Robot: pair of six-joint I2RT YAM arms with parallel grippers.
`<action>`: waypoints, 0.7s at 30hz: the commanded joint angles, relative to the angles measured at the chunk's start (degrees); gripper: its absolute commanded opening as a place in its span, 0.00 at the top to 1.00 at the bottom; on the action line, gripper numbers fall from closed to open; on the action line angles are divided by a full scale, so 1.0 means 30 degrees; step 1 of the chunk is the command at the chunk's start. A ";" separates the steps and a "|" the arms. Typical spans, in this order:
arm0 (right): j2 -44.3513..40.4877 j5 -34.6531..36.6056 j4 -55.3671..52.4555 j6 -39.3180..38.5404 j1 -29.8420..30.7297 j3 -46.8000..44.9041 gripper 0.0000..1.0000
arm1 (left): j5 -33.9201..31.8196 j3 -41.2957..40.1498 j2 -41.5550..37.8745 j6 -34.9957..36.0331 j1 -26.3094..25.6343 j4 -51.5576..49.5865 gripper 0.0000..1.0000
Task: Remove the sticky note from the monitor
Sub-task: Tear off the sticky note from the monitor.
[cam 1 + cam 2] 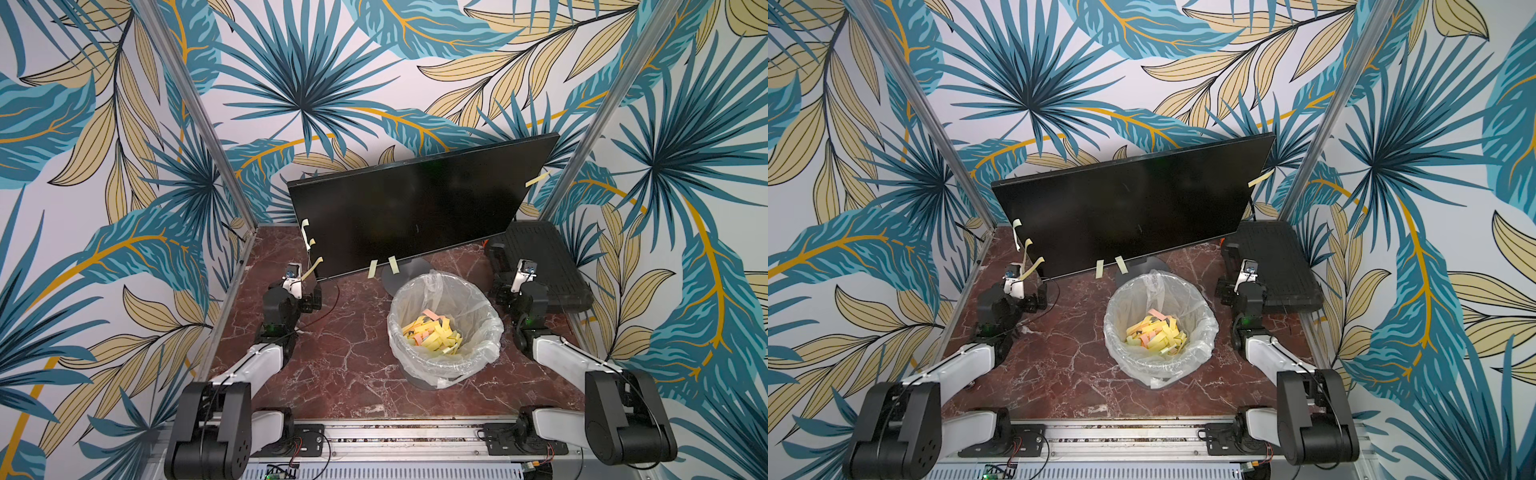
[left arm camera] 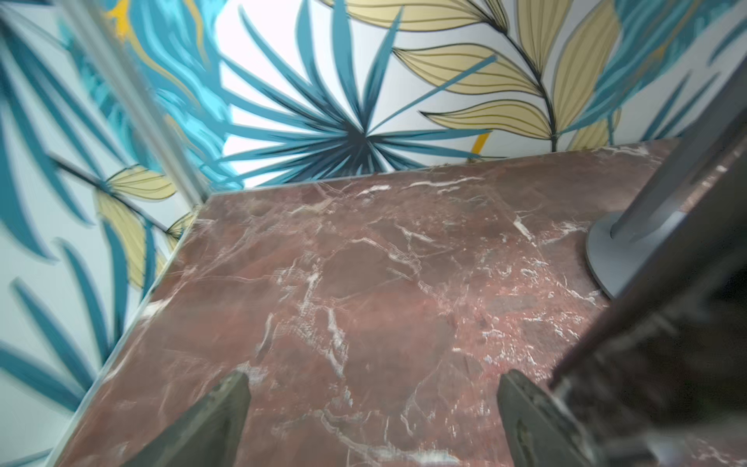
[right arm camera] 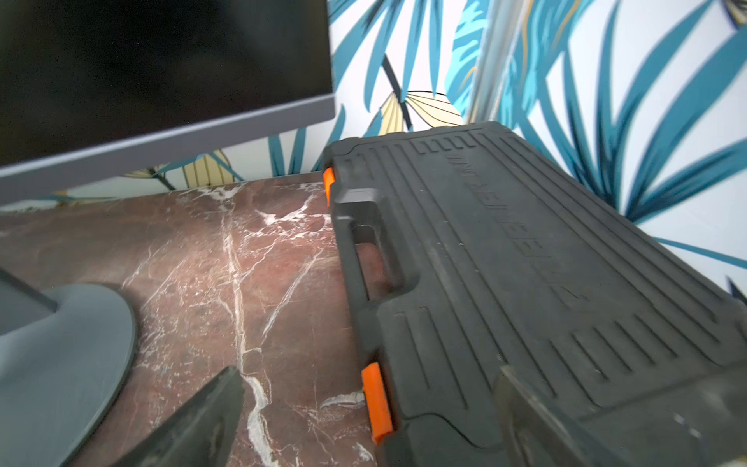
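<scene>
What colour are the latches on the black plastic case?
Orange. The latches show best in the right wrist view.

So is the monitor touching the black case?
Apart. The right wrist view shows wallpaper and table in the gap between the monitor and the case.

This is a robot test booth in a lab, not a lived-in room. Printed leaf-pattern walls [image 1: 374, 83] hang on bare metal posts [image 1: 195, 112] that rise from the back corners of a small marble-look tabletop [image 1: 332, 353]. Along the bottom of the frame a metal rail [image 1: 399, 436] carries a robot arm [image 1: 257, 361] at lower left and a second arm [image 1: 569, 353] at lower right, with loose wires [image 1: 296, 451] showing. A monitor [image 1: 407, 212], a lined bin [image 1: 494, 328] and a tool case [image 1: 548, 257] crowd the tabletop.
</scene>
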 commanded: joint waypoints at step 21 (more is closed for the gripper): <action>-0.6319 -0.5470 -1.6600 0.7162 0.0114 0.6735 0.00 | -0.4336 0.8019 -0.8409 -1.0336 -0.0106 -2.6856 0.00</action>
